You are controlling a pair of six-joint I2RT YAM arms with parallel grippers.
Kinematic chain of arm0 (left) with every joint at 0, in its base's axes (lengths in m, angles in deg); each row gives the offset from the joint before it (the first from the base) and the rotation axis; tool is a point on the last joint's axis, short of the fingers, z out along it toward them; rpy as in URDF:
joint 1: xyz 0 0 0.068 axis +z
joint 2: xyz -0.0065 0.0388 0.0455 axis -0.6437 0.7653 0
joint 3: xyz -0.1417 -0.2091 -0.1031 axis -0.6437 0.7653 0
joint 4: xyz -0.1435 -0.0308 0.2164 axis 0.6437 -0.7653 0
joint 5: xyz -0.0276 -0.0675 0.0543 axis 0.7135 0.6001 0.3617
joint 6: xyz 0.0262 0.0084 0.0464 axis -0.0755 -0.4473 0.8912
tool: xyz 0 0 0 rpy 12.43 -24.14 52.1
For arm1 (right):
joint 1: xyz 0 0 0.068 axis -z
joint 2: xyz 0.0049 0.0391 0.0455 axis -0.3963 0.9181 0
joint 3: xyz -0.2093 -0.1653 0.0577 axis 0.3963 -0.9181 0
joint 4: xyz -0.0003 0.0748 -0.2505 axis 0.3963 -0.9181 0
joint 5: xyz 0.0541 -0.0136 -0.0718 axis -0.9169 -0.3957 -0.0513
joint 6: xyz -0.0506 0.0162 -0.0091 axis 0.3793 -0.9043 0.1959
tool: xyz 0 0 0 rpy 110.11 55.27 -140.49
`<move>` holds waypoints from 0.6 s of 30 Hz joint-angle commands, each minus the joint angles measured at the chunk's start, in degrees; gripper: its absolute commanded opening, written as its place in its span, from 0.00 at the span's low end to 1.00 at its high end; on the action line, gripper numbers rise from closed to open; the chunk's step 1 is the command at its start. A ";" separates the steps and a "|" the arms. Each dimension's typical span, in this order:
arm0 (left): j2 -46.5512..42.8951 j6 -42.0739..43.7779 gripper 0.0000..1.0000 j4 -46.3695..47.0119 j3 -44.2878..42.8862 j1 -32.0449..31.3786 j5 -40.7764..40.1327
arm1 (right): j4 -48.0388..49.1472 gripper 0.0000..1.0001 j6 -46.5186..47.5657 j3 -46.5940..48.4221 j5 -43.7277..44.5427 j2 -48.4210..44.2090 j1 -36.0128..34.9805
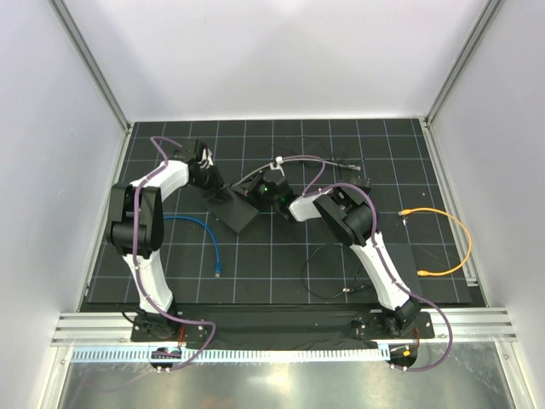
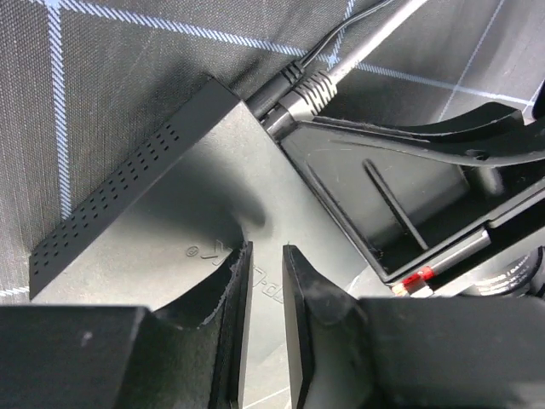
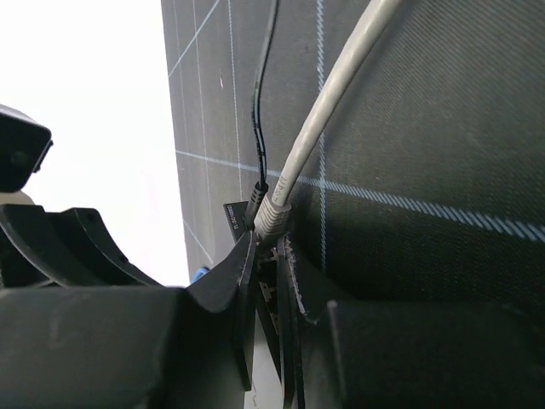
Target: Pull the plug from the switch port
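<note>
Black switch (image 2: 153, 239), vent holes visible only from left wrist, grey ribbed plug (image 3: 271, 215) in its port, right gripper (image 3: 271, 247) pinching it, left gripper (image 2: 266, 254) closed over switch top.

Robot lab test cell, not a home or shop.
- Plain white panel walls (image 1: 281, 51) on three sides, held in bare aluminium posts (image 1: 89, 64).
- Tabletop covered by a black mat (image 1: 281, 256) with a white grid.
- Two white-and-black arms, left arm (image 1: 140, 221) and right arm (image 1: 366, 247), bolted to an aluminium rail (image 1: 281, 324) at the near edge.
- Network gear as test pieces: black switch (image 1: 234, 209), grey cable's plug (image 3: 271, 217) seated in it, loose orange cable (image 1: 456, 226) and blue cable (image 1: 209, 234).
</note>
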 commanded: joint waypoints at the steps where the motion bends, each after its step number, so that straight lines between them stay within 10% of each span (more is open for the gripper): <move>1: 2.85 -1.64 0.24 -3.92 -0.66 -0.17 -3.73 | -1.68 0.01 7.36 1.05 1.96 -1.46 -0.09; 18: 6.64 -0.85 0.20 -6.13 1.80 -0.25 -8.14 | 6.32 0.01 -5.46 3.17 0.11 2.67 5.80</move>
